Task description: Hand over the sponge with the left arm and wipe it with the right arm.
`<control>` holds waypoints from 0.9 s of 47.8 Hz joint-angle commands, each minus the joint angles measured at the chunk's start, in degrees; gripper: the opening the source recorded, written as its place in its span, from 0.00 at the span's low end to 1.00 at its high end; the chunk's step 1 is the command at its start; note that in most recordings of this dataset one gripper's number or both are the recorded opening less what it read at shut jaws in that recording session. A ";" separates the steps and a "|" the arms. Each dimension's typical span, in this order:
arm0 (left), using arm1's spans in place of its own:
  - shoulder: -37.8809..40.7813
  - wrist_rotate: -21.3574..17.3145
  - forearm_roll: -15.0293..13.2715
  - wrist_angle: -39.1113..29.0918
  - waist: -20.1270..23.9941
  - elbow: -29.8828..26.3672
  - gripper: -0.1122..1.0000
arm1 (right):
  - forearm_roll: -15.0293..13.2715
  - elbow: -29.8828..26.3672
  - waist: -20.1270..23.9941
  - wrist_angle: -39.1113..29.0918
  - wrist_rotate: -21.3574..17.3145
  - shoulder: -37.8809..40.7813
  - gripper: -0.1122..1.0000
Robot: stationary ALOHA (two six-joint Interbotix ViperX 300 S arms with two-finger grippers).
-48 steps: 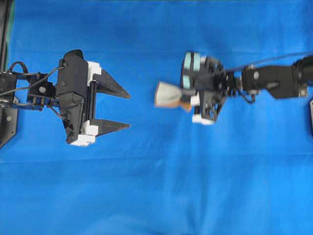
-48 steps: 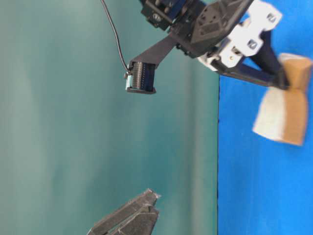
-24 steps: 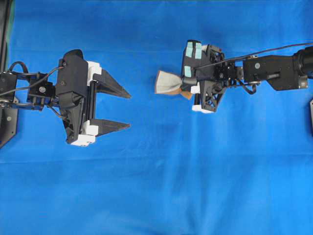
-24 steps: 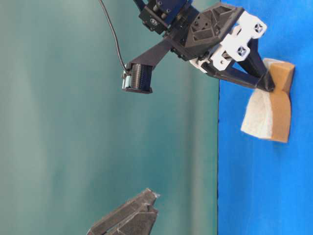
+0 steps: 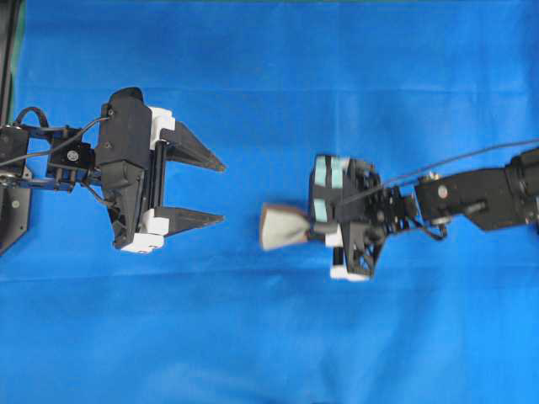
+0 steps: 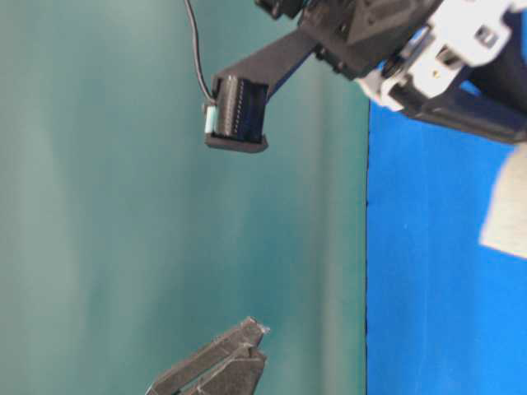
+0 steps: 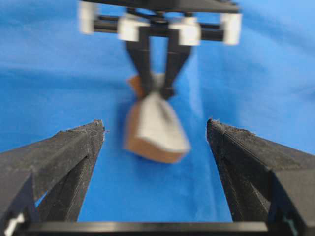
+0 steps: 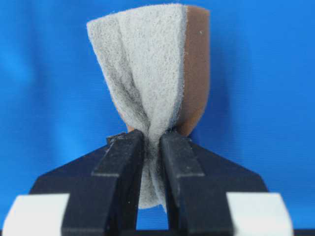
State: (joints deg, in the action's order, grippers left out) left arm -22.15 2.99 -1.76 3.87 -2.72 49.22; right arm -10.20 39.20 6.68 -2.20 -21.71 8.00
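right gripper [image 5: 313,233] is pinching the sponge [image 5: 282,227], which sticks out lengthwise toward the wide-open, empty left gripper [image 5: 221,192], looks slightly off-line though

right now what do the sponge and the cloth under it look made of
Sponge: a fuzzy grey-white fibre scouring layer on smooth orange-brown foam, soft enough to crease where the right gripper pinches it. Cloth: probably matte blue fabric, judging by its faint folds.
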 commanded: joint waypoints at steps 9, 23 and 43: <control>-0.35 0.09 0.18 0.70 -0.79 0.00 0.83 | 0.18 -1.67 1.23 0.00 -0.70 -0.53 0.29; -0.35 0.00 0.09 0.70 -1.05 0.09 0.83 | -4.48 -1.05 -6.86 -1.76 0.09 -0.53 0.29; -0.35 0.09 0.18 0.70 -1.05 0.09 0.83 | -9.32 -1.14 -12.57 -1.58 -0.18 -0.53 0.29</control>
State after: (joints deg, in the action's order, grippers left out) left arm -22.15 2.99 -1.76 4.04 -3.60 49.31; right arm -19.34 38.58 -5.27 -3.69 -21.80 8.09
